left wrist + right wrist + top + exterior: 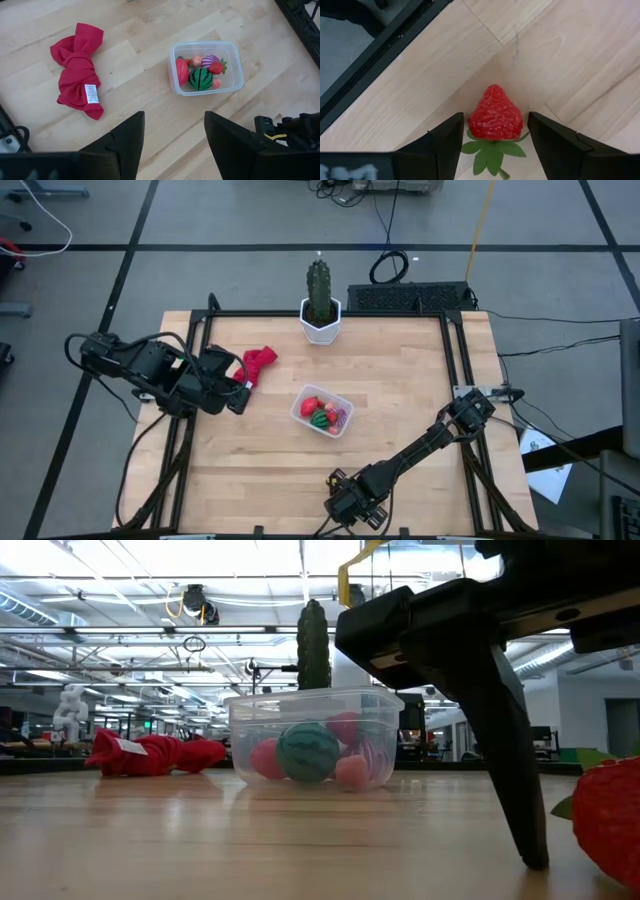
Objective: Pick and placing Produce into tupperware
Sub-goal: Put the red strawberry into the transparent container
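Observation:
The clear tupperware (pixel 322 410) stands mid-table and holds a green striped ball (pixel 200 79), a red oval (pixel 182 71), a purple ball (pixel 210 60), a small strawberry and pink bits. One larger red strawberry (pixel 496 112) with green leaves lies on the wood by the table's near edge. My right gripper (pixel 495 121) is open and low over it, with one finger on each side and a thin gap to each. The low view shows one finger (pixel 505 740) reaching down to the table beside the strawberry (pixel 610 820). My left gripper (pixel 174 120) is open and hovers near the red cloth.
A crumpled red cloth (pixel 259 364) lies left of the tub, next to my left gripper (pixel 238 395). A green cactus in a white pot (pixel 320 315) stands at the far edge. A black frame rail (pixel 380 50) runs close beside the strawberry. Bare wood lies right of the tub.

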Controlling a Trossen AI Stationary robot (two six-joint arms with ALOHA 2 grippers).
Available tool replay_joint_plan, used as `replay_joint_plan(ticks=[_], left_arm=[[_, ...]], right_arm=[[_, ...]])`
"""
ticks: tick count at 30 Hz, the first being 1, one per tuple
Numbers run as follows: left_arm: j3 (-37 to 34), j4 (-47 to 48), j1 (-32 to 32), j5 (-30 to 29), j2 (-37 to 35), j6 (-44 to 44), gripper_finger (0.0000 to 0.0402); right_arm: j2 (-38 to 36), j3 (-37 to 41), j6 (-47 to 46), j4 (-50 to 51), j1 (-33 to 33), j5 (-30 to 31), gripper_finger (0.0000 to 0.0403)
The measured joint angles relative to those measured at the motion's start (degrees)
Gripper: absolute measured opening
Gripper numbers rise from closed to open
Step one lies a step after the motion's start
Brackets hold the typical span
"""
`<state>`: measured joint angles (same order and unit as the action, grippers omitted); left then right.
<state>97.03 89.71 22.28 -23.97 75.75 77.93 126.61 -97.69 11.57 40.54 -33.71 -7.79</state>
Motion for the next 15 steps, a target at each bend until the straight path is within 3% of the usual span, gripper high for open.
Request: replay_joint_plan(ticks=[7,15], left_arm=[[0.00,0.00,-0.01,0.00,0.00,0.00,0.0209],[-0.02,0.00,-0.01,0.00,0.00,-0.01,0.0209]], right_arm=[[0.00,0.04,-0.07,-0.90,0.02,0.02,0.0209],[0.04,0.04,-0.39,-1.30,0.62,-0.01,0.0150]])
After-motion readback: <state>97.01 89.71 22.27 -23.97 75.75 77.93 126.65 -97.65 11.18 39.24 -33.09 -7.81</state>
